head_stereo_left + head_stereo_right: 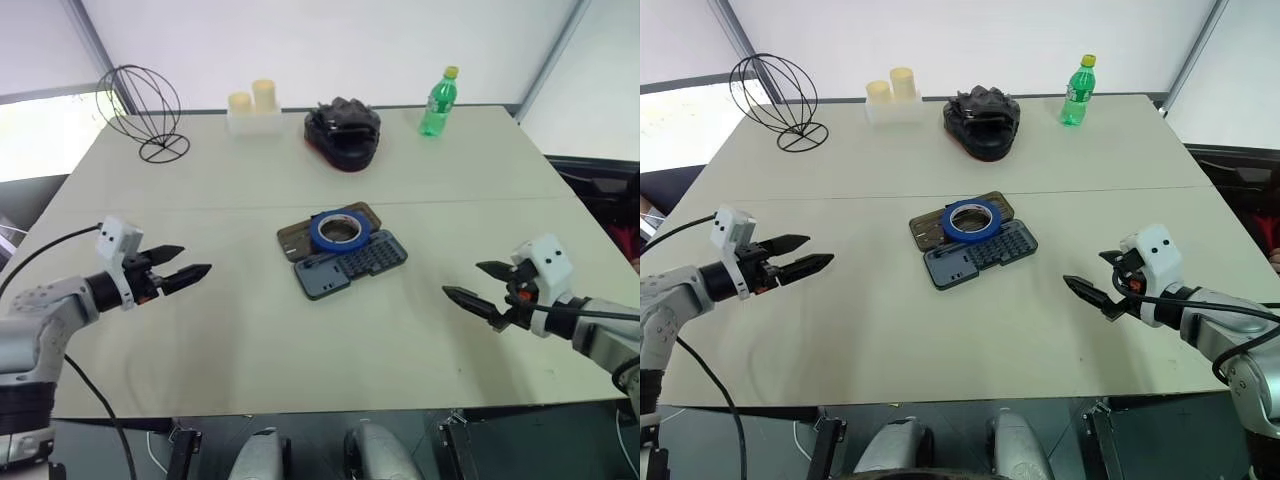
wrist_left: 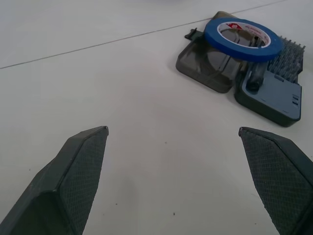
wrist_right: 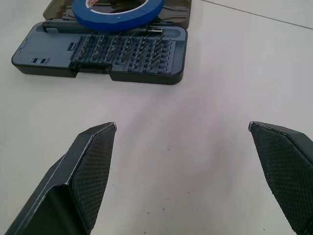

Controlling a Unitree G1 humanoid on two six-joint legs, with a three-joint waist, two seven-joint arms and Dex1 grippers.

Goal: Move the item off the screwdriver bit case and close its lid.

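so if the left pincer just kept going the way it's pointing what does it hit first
Most likely the bare table a little way ahead, since the open left pincer tips slightly downward. Beyond that lies the open screwdriver bit case with the blue tape roll on it, though depth is hard to judge.

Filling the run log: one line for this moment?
tape on open case | lid open | both end effectors open, apart

Tape roll [image 1: 340,229] on open lid [image 1: 300,241], bit case [image 1: 352,264] before it, mid-table [image 1: 200,330].
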